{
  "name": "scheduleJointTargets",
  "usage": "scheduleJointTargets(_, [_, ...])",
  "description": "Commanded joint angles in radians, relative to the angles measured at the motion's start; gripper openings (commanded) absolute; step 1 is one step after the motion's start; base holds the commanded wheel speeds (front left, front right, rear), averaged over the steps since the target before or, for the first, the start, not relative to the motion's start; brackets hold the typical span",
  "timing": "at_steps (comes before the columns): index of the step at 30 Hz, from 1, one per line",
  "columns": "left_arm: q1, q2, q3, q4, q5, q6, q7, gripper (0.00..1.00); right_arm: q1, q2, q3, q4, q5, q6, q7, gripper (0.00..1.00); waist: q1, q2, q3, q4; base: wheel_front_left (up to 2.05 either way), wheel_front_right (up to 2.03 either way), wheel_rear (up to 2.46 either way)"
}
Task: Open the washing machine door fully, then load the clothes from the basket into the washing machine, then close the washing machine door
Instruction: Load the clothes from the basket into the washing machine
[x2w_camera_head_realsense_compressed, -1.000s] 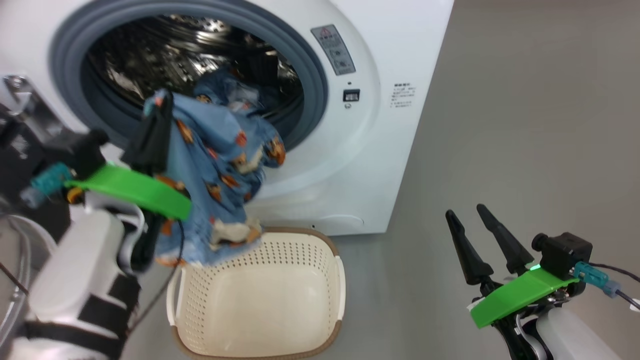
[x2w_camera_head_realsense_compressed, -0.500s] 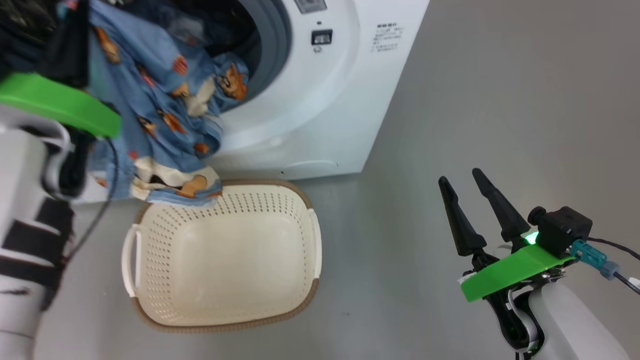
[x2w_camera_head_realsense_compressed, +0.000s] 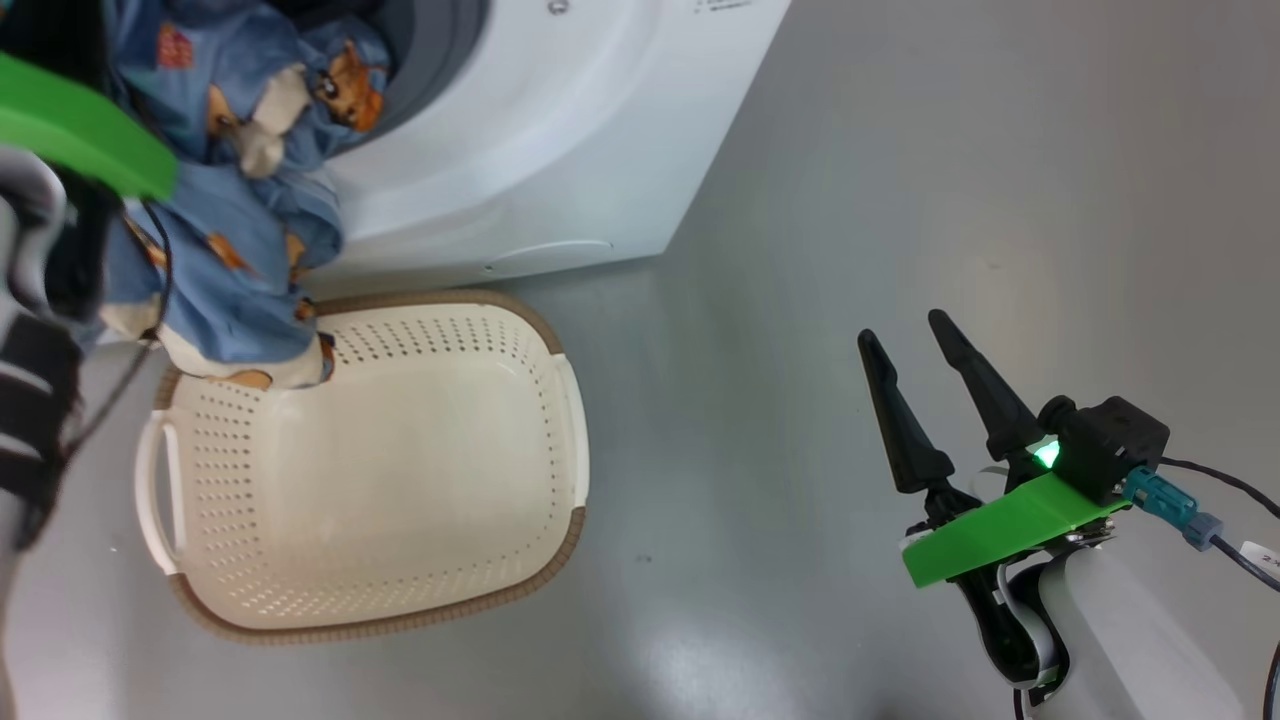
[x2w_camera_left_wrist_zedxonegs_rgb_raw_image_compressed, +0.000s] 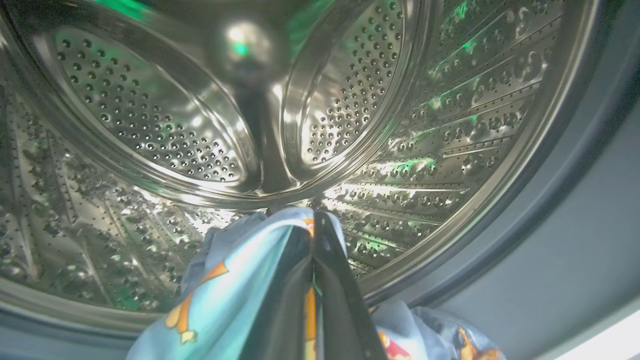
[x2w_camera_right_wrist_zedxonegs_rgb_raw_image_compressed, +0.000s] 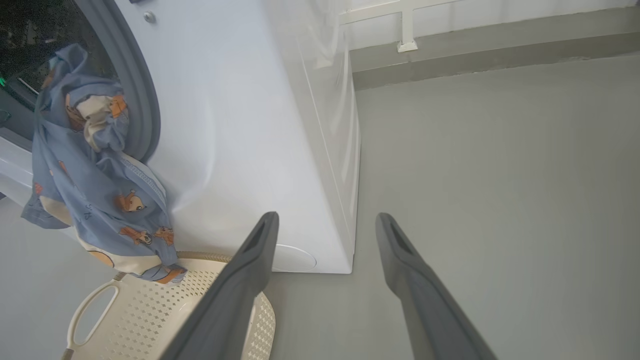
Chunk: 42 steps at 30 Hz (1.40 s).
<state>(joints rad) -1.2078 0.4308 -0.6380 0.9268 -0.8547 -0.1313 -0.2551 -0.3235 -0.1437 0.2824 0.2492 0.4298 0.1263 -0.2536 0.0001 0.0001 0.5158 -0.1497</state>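
Left end effector (x2w_camera_left_wrist_zedxonegs_rgb_raw_image_compressed: 314, 220), pinched on the clothes (x2w_camera_left_wrist_zedxonegs_rgb_raw_image_compressed: 235, 290), points into the washing machine (x2w_camera_left_wrist_zedxonegs_rgb_raw_image_compressed: 150, 125); right end effector (x2w_camera_head_realsense_compressed: 903, 328) spread, empty.

Even overhead light is brightening the floor (x2w_camera_head_realsense_compressed: 950, 150), glaring softly at lower centre. The drum (x2w_camera_left_wrist_zedxonegs_rgb_raw_image_compressed: 150, 125) is glinting with green reflections. The left arm (x2w_camera_head_realsense_compressed: 30, 420) is blurring at the left edge.

The left gripper (x2w_camera_left_wrist_zedxonegs_rgb_raw_image_compressed: 314, 225), fingers pressed tight together, pinches the clothes (x2w_camera_left_wrist_zedxonegs_rgb_raw_image_compressed: 235, 285); the left forearm (x2w_camera_head_realsense_compressed: 25, 230) rises along the head view's left edge. The right gripper (x2w_camera_head_realsense_compressed: 900, 328) hangs low at the right, fingers spread wide and holding nothing.
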Motion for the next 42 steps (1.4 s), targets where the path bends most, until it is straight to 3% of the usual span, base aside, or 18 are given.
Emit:
scheduleJointTargets(1, [-0.062,0.059,0.033,-0.027,-0.006,0.001,-0.005,0.00,0.007,0.001,0.010,-0.026,-0.008,0.004,-0.008,1.00,-0.0001,-0.0001,0.021,-0.016,0.00,0.00,0.00])
scheduleJointTargets(5, [-0.090,0.077,0.218,-0.159,0.075,0.001,-0.006,0.00,0.005,0.008,0.004,-0.033,-0.019,0.004,-0.008,1.00,-0.0001,-0.0001,0.043,-0.013,0.00,0.00,0.00])
scheduleJointTargets(6, [-0.061,0.063,0.317,-0.227,0.141,0.001,-0.006,0.00,0.002,0.012,0.003,-0.034,-0.024,0.004,-0.008,1.00,-0.0001,-0.0001,0.049,-0.011,0.00,0.00,0.00])
scheduleJointTargets(8, [-0.024,0.035,0.393,-0.273,0.192,0.001,-0.006,0.00,-0.001,0.014,0.003,-0.032,-0.028,0.004,-0.008,1.00,-0.0001,-0.0001,0.052,-0.009,0.00,0.00,0.00])
scheduleJointTargets(14, [0.033,-0.014,0.429,-0.240,0.244,0.001,-0.006,0.00,-0.005,0.016,0.007,-0.022,-0.035,0.004,-0.008,1.00,-0.0001,-0.0001,0.050,-0.001,0.00,0.00,0.00])
scheduleJointTargets(15, [0.034,-0.019,0.415,-0.216,0.242,0.001,-0.006,0.20,-0.006,0.016,0.008,-0.020,-0.035,0.004,-0.008,1.00,-0.0001,-0.0001,0.049,0.000,0.00,0.00,0.00])
scheduleJointTargets(16, [0.033,-0.022,0.396,-0.188,0.240,0.001,-0.006,0.79,-0.006,0.017,0.009,-0.018,-0.035,0.004,-0.008,1.00,-0.0001,-0.0001,0.048,0.002,0.00,0.00,0.00])
scheduleJointTargets(17, [0.031,-0.026,0.372,-0.153,0.233,0.001,-0.007,1.00,-0.007,0.017,0.010,-0.016,-0.036,0.004,-0.008,1.00,-0.0001,-0.0001,0.046,0.003,0.00,0.00,0.00])
scheduleJointTargets(25, [-0.026,-0.028,0.197,0.020,0.130,0.001,0.029,1.00,-0.015,0.018,0.020,-0.001,-0.033,0.004,-0.005,1.00,-0.0001,-0.0001,0.033,0.011,0.00,0.00,0.00])
scheduleJointTargets(34, [0.038,-0.014,0.092,0.024,0.031,0.001,-0.004,1.00,-0.015,0.013,0.026,0.024,-0.020,0.004,-0.005,1.00,-0.0001,-0.0001,-0.025,0.026,0.00,0.00,0.00])
scheduleJointTargets(42, [0.192,-0.016,0.178,-0.118,0.090,0.001,-0.006,1.00,-0.005,-0.005,0.040,0.045,0.009,0.004,-0.007,1.00,-0.0001,-0.0001,-0.124,0.062,0.00,0.00,0.00])
